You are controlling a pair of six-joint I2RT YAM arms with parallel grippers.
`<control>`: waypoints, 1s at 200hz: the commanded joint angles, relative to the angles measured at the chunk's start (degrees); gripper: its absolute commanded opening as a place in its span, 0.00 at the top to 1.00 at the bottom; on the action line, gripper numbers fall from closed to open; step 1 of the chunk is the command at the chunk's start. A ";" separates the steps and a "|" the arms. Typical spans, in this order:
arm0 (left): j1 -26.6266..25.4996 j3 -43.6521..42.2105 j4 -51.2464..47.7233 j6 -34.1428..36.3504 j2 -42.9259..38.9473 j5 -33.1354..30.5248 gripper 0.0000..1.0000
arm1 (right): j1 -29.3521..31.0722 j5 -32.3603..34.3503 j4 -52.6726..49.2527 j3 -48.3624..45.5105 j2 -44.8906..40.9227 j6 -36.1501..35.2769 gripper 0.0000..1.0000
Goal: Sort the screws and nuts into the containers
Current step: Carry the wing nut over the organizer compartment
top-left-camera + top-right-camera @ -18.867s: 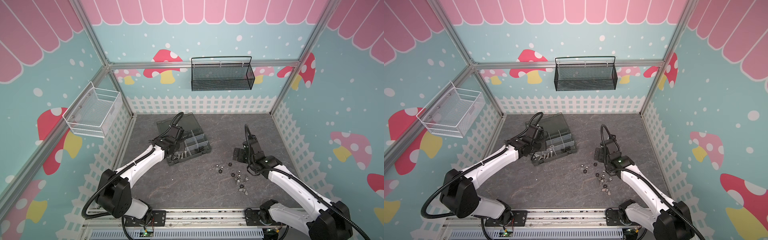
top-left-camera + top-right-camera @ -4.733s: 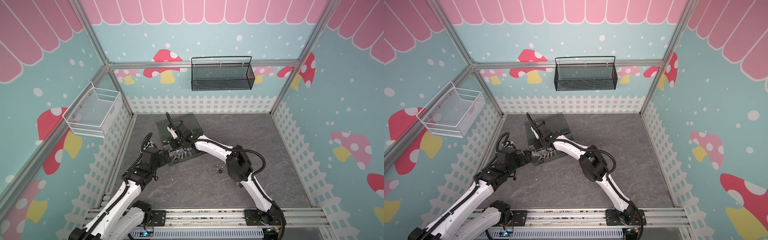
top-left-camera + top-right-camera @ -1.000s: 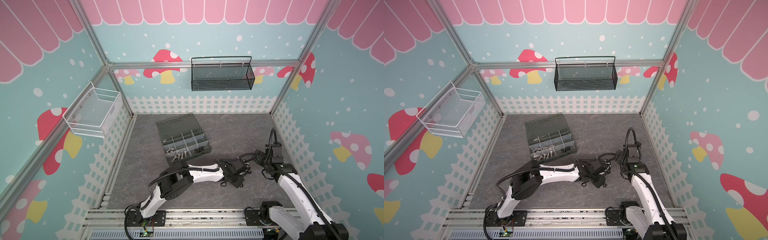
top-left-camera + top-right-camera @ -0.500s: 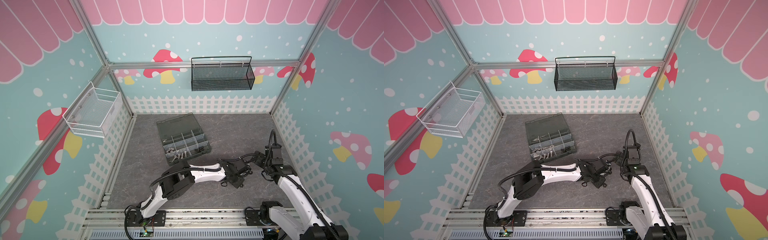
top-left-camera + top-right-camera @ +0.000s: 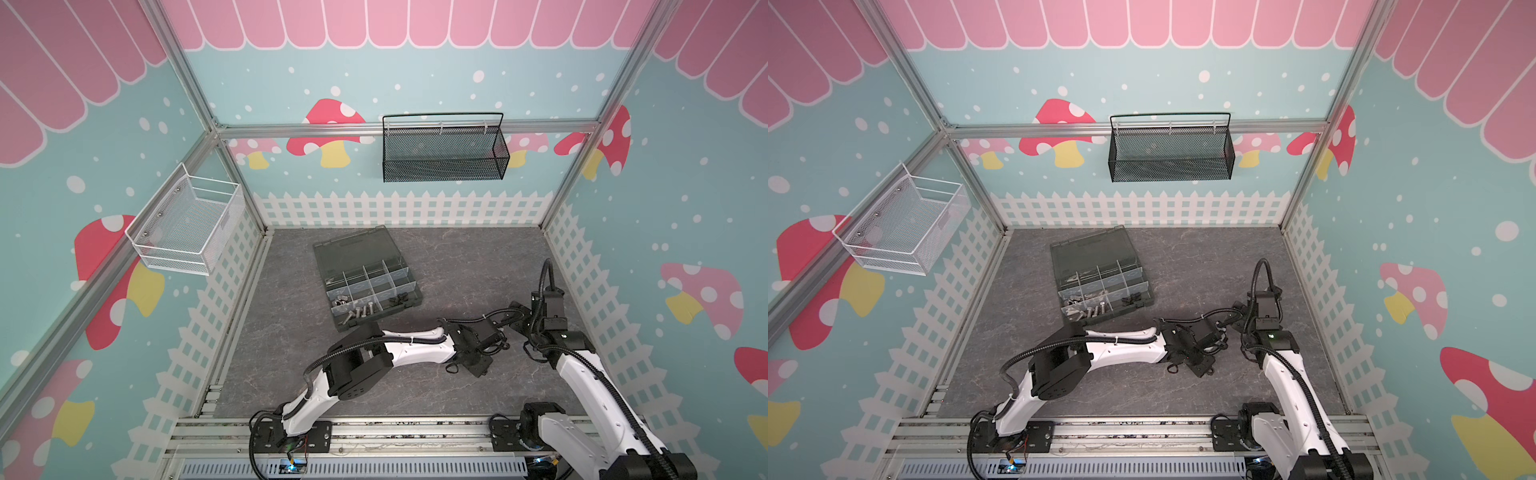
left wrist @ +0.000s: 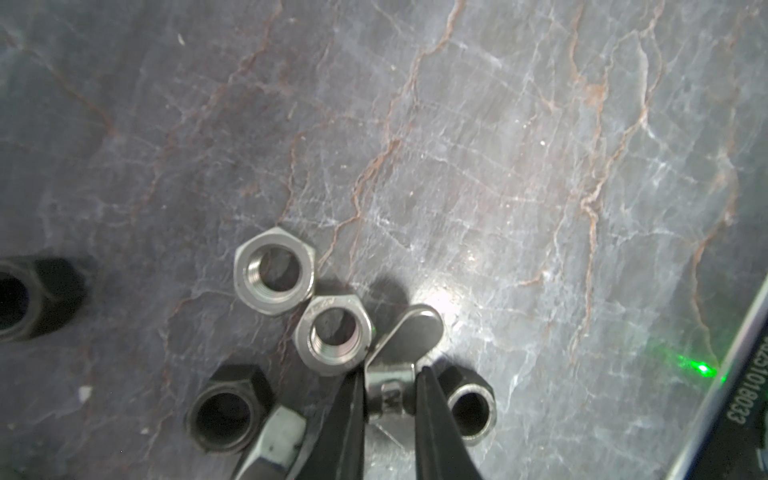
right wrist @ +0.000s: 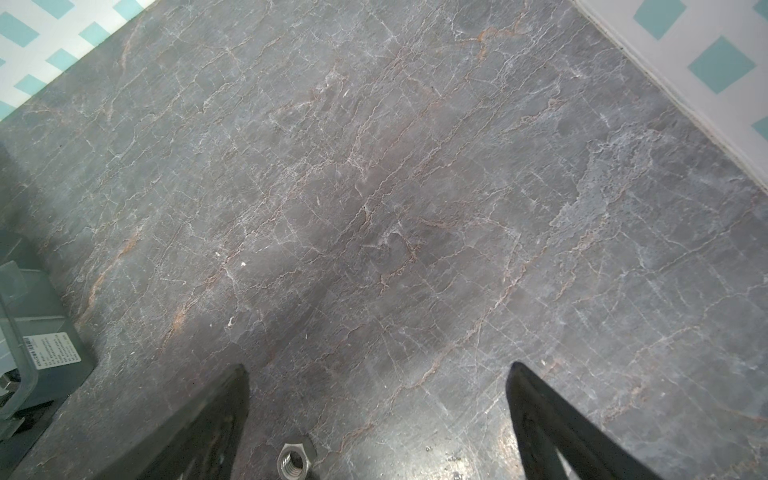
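Observation:
In the left wrist view my left gripper (image 6: 388,370) is shut on a silver wing nut (image 6: 415,328) lying on the grey floor. Hex nuts crowd around it: three silver (image 6: 274,272) (image 6: 332,334) and three black. In both top views this gripper (image 5: 478,359) (image 5: 1196,361) reaches across to the right, hiding the pile. My right gripper (image 7: 376,374) (image 5: 515,313) is open well above the floor, with a lone silver nut (image 7: 295,459) between its fingers. The containers (image 5: 365,286) (image 5: 1100,286) lie back left; screws (image 5: 359,311) fill a near compartment.
A white wire basket (image 5: 187,226) hangs on the left wall and a black mesh basket (image 5: 442,151) on the back wall. The two grippers sit close together at the right, near the white fence wall (image 5: 582,291). The box's corner (image 7: 37,332) shows beside my right gripper.
The left gripper's jaws have closed in onto the wing nut, and the left arm moved far to the right. The right arm stays almost still with its jaws wide.

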 commanded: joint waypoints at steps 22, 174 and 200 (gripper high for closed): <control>-0.24 -1.50 -3.41 0.52 -0.37 -2.19 0.90 | -0.18 -0.16 0.29 -0.38 -0.65 0.87 0.02; 0.17 -19.51 -0.49 -3.34 -22.77 -11.31 1.00 | -0.20 -5.82 2.21 -0.30 -2.34 -4.05 0.02; 2.61 -25.41 0.16 -5.65 -30.15 -13.94 1.00 | -0.18 -7.33 3.86 -1.37 -4.39 -4.82 0.02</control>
